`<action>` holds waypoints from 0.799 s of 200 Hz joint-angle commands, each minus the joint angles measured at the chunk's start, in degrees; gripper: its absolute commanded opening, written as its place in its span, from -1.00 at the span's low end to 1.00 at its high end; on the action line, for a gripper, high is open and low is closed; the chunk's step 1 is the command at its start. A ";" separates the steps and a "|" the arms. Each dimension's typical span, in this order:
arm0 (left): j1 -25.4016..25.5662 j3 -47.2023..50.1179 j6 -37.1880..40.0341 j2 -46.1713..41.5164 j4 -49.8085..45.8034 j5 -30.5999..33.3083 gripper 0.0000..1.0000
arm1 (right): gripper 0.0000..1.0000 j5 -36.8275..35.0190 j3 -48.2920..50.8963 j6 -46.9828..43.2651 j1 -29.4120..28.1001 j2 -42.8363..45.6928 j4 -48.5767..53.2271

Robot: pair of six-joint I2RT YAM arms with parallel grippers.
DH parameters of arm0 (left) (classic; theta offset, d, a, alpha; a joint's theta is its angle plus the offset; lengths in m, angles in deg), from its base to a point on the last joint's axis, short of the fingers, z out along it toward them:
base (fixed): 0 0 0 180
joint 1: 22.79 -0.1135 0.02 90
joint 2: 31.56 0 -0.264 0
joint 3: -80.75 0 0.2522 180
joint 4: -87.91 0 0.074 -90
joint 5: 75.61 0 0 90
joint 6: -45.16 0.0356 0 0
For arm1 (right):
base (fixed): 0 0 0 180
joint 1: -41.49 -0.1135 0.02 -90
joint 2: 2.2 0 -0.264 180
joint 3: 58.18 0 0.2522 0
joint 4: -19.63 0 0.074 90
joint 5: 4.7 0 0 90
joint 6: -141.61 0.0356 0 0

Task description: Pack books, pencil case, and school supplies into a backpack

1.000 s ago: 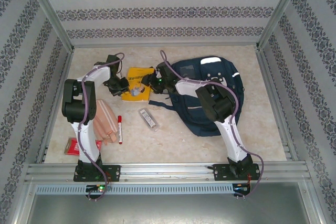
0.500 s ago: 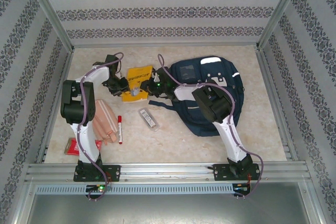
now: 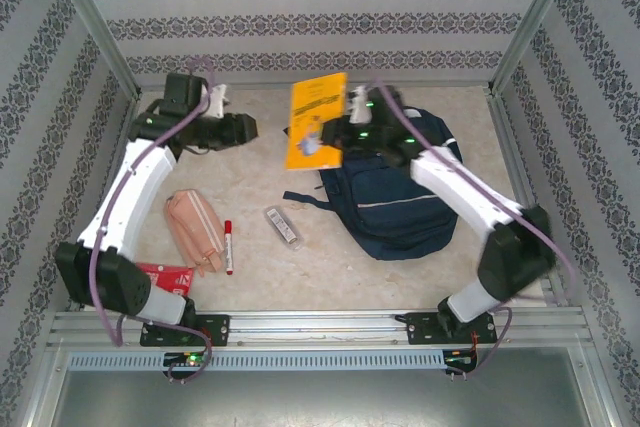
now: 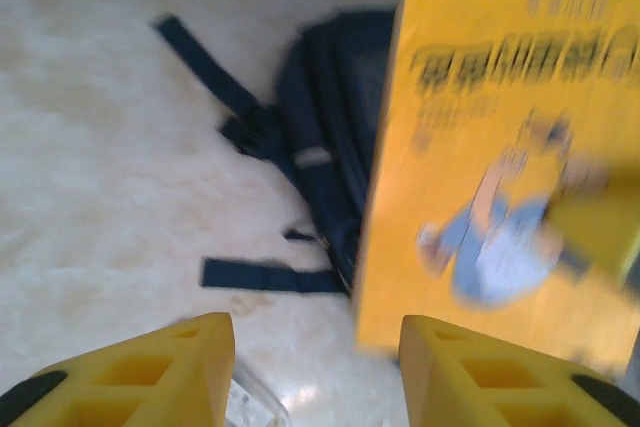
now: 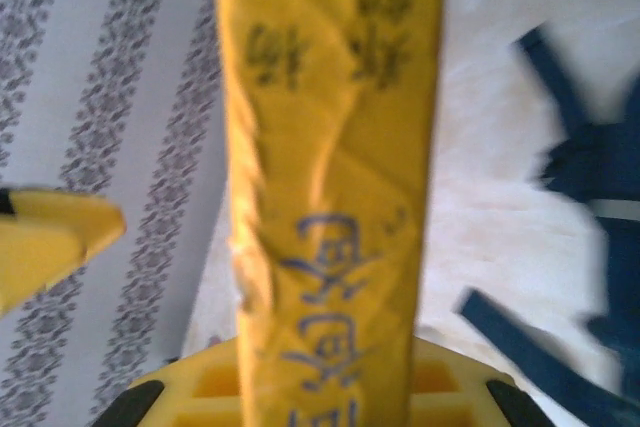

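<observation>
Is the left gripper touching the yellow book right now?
Apart. The top external view shows bare table between the left gripper and the yellow book, which the right gripper holds up.

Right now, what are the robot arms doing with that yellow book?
The right gripper holds the yellow book up in the air beside the backpack. The left gripper is open and holds nothing. The pencil case and marker lie on the table, not yet packed.

Overhead view bright and evenly lit; only faint soft shadows on the bench [image 3: 300,277]. Both my wrist views are motion-blurred; print on the book [image 4: 500,147] smears.
</observation>
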 commanded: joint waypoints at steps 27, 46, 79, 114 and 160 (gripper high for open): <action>17.98 13.37 13.25 -6.26 13.65 -2.71 0.05 | -1.00 -1.15 7.17 -15.36 15.73 22.81 24.43; 23.49 15.32 13.07 -4.80 18.82 -3.38 0.06 | -1.00 -3.22 8.61 -20.85 18.89 30.44 29.59; 33.04 18.62 21.98 -0.15 29.14 -5.62 0.11 | -1.00 -0.76 14.16 -32.52 19.11 44.41 28.41; 34.14 18.47 14.71 4.01 42.41 -13.18 0.15 | -1.00 6.59 22.73 -40.91 19.12 59.15 18.56; 34.15 30.27 9.03 -4.55 65.47 -18.42 0.47 | -1.00 11.58 28.34 -38.71 19.06 66.68 10.76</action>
